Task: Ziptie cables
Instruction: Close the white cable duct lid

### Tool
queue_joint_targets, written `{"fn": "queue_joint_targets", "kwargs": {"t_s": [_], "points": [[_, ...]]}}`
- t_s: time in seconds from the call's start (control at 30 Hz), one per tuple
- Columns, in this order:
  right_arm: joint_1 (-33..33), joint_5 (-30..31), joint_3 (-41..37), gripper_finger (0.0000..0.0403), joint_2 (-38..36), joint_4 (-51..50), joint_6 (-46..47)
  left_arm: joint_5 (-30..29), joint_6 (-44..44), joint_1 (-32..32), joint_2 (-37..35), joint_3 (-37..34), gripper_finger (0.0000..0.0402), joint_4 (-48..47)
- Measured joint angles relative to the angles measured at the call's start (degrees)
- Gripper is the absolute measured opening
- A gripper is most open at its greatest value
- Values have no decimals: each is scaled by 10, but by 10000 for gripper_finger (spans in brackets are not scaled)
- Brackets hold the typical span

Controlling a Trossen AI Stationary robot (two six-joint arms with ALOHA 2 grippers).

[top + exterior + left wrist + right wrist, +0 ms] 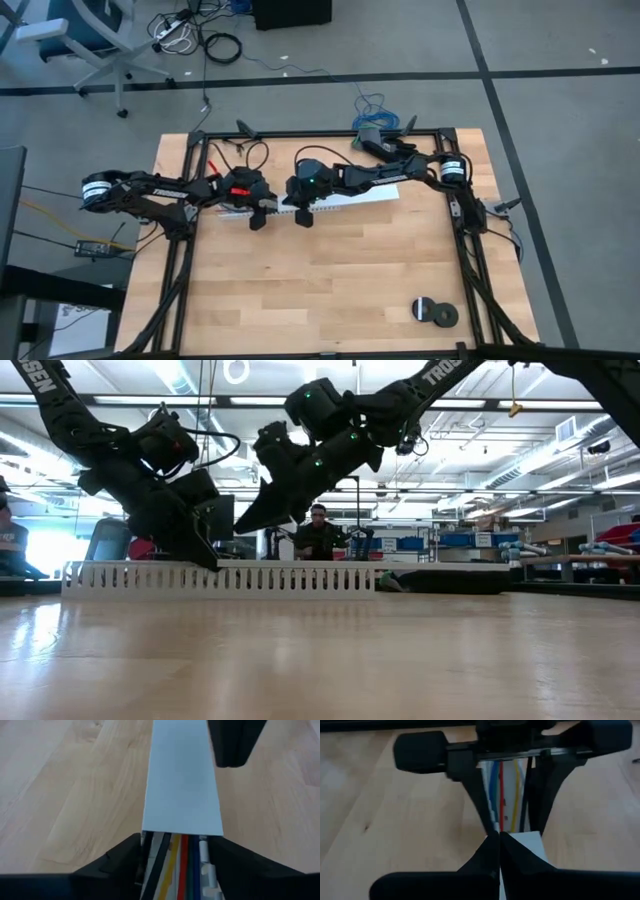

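A white slotted channel (320, 205) lies along the desk (330, 290) near its far edge, a flat white cover (182, 780) closing part of its length. Both arms meet over it. The left claw (257, 218) stands at the channel's uncovered stretch, its fingers (117, 862) spread wide on either side of the channel walls, gripping nothing that can be seen. Between those fingers the cables (176, 860) lie inside the channel, yellow, red, blue and a black strand running side by side under the edge of the cover; whether the black strand is a ziptie cannot be told. The right claw (303, 216) sits just beside the left one, over the covered stretch, its fingers (487, 855) pressed together with no gap, their tips at the end of the cover. From the right wrist the same cables (507, 795) show beyond the tips, running between the left claw's fingers. Two rolls of tape (434, 312) lie near the desk's near right corner, well apart from the arms.
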Motion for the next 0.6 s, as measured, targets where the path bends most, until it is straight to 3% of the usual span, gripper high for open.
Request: {"fn": "queue_joint_targets", "kwargs": {"t_s": [0.2, 0.4, 0.6], "points": [[1, 9, 0, 0, 0, -4, 0, 4, 2, 0, 0, 0, 275, -3], [0, 9, 0, 0, -1, -5, 2, 2, 4, 0, -2, 3, 279, -28], [0, 10, 0, 0, -2, -13, 2, -22, 6, 0, -3, 11, 280, -128]]}}
